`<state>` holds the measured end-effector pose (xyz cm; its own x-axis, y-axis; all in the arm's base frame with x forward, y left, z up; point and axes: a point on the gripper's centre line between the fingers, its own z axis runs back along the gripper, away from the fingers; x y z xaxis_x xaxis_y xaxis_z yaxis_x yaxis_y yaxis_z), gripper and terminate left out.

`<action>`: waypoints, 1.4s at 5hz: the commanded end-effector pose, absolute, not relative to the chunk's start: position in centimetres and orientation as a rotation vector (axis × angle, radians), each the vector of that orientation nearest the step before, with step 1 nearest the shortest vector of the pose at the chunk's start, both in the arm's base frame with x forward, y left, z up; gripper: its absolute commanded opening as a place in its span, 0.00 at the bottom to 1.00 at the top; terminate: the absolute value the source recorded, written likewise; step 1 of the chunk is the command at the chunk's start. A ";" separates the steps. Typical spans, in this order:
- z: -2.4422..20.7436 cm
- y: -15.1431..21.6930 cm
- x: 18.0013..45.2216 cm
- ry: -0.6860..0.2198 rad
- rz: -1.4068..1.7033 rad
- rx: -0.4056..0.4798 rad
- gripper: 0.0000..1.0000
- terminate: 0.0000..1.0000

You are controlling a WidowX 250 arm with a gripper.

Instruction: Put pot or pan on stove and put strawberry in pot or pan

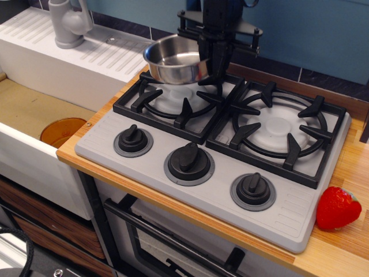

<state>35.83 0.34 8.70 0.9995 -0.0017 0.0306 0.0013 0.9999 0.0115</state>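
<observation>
The shiny steel pot (173, 60) hangs in the air above the left burner of the grey stove (213, 144), clear of the black grate. My gripper (209, 60) is shut on the pot's right rim, with one finger inside the pot and one outside. The pot's wire handle points back left and is hard to make out. The red strawberry (338, 208) lies on the wooden counter at the far right, beside the stove's front right corner.
A white ribbed sink unit (69, 63) with a grey tap (68, 22) stands to the left of the stove. An orange disc (62, 131) lies in the sink basin. Three black knobs (189, 161) line the stove's front. The right burner (279, 130) is bare.
</observation>
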 end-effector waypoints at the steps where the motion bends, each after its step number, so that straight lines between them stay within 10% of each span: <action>1: 13.4 -1.2 36.5 -0.141 -0.014 -0.004 0.00 0.00; 7: 9.9 -15.5 33.7 -0.260 0.118 -0.024 0.00 0.00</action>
<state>33.11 -15.43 8.29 0.9695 0.1128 0.2174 -0.1119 0.9936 -0.0166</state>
